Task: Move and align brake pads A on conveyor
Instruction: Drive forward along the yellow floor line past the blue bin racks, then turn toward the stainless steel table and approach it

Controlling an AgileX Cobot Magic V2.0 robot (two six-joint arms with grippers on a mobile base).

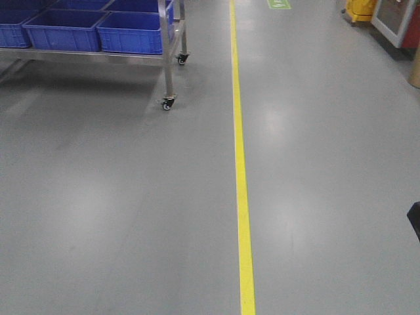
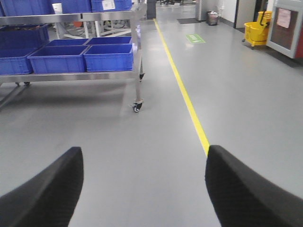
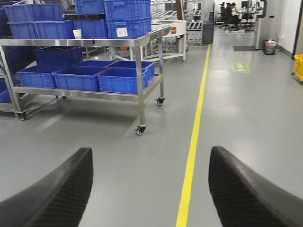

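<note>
- Grey smooth floor (image 1: 98, 216) fills all three views, with soft glare patches on it.
- Across it a yellow line (image 1: 241, 184) runs straight from near to far; in the front view it stands a little right of centre.
- Left of the line stands a stainless steel rack (image 3: 140, 85) on castors (image 1: 168, 102), with its long side running off to the left.
- Blue crates (image 3: 78, 78) sit side by side on its lower shelf, and more are stacked on its top shelf.
- The left gripper (image 2: 143, 153) faces out over the floor. Its two black fingers (image 2: 47, 194) are spread wide at the bottom corners of its wrist view, with only bare floor and the yellow line between them.
- The right gripper (image 3: 151, 153) is set the same way. Its black ribbed fingers (image 3: 246, 194) are far apart and hold nothing, and the yellow line runs up between them.
- Far right in the left wrist view is a yellow mop bucket (image 2: 258, 30), and a green floor marking (image 2: 195, 39) lies just right of the line.
- A small bin (image 3: 270, 46) stands far down the aisle on the right.
- At the right edge of the front view is a dark shape (image 1: 415, 222); I cannot tell what it is.
- The brake pads A and the conveyor lie outside every view, so I cannot tell their place, which way they point or their long axis.
</note>
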